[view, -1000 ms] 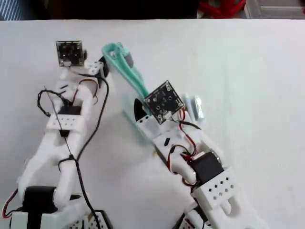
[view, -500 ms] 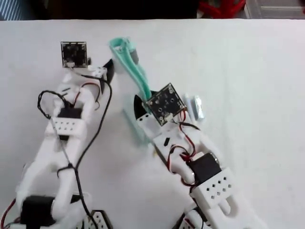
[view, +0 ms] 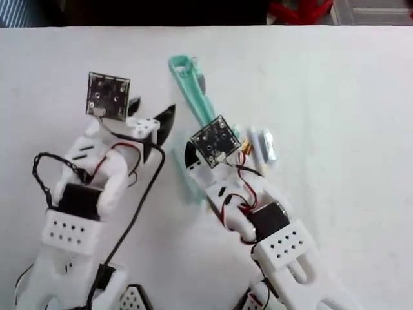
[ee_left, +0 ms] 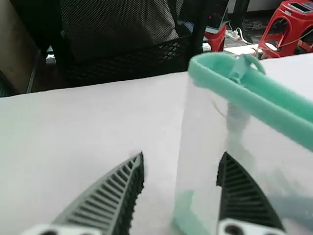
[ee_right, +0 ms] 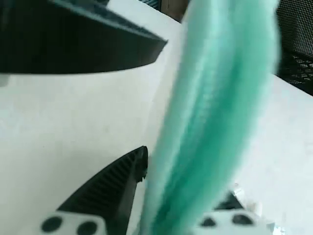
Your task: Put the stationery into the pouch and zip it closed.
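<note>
The pouch [view: 193, 97] is clear with a teal zip edge and stands on its edge, running from the far middle of the table towards my right arm. My right gripper [view: 189, 155] is shut on the near part of the zip edge [ee_right: 210, 112], which runs up between its fingers. My left gripper [view: 151, 111] is open just left of the pouch. In the left wrist view the left gripper [ee_left: 181, 196] has the pouch's clear wall [ee_left: 205, 147] beside one finger [ee_left: 242, 193]. Small stationery pieces [view: 261, 145] lie on the table right of the right wrist.
The white table [view: 335, 84] has free room at the right and far left. Both arms' white bodies and cables fill the near side. A black mesh chair [ee_left: 122, 34] and red stools [ee_left: 288, 22] stand beyond the far edge.
The pouch's far end has swung to the right. The left arm has shifted right and drawn back towards the front, with its gripper now apart from the pouch's end.
</note>
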{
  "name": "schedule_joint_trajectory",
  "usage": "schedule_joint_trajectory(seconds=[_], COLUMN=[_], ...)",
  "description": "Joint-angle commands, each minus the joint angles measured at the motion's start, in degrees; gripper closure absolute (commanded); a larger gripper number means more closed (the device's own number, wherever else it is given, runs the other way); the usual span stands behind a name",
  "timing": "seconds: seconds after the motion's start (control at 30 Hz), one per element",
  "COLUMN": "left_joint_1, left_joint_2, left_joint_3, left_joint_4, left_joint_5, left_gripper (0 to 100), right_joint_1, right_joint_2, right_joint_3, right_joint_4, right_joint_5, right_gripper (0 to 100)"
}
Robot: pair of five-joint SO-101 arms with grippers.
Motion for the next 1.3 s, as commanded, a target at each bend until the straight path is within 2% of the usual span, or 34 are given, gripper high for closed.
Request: schedule_joint_trajectory(seconds=[0.0, 0.13, 0.27, 0.37, 0.6, 0.77, 1.0, 1.27], left_joint_1=[-0.31, -6.20, -8.84, -9.54, -9.10, -9.01, -2.33, 6.46], left_joint_2=[-5.32, -11.91, -21.14, -29.76, -50.24, -50.86, -50.86, -50.86], left_joint_3=[-0.35, -0.35, -0.79, -0.35, 2.73, 6.07, 1.93, -0.26], left_joint_4=[4.66, 6.51, 10.90, 14.51, 23.47, 27.69, 30.95, 29.98], left_joint_5=[-2.81, -3.08, -3.60, -7.12, -6.42, -6.24, -6.24, -6.15], left_gripper=[76, 75, 75, 71, 69, 69, 69, 69], right_joint_1=[3.03, 5.93, 2.86, -0.48, -6.29, -10.68, -12.97, -23.43], right_joint_2=[-0.84, -1.36, -1.36, -1.36, -1.36, -1.36, -0.66, 1.19], right_joint_3=[-0.26, -0.88, -4.48, -12.31, -32.44, -45.10, -63.82, -74.11], right_joint_4=[-4.26, -5.05, -2.59, 4.79, 23.69, 39.60, 55.78, 68.00], right_joint_5=[0.53, 4.92, 10.37, 13.36, 14.07, 19.78, 25.67, 25.76], right_gripper=[97.9, 97.9, 97.9, 97.9, 97.9, 97.9, 97.9, 97.9])
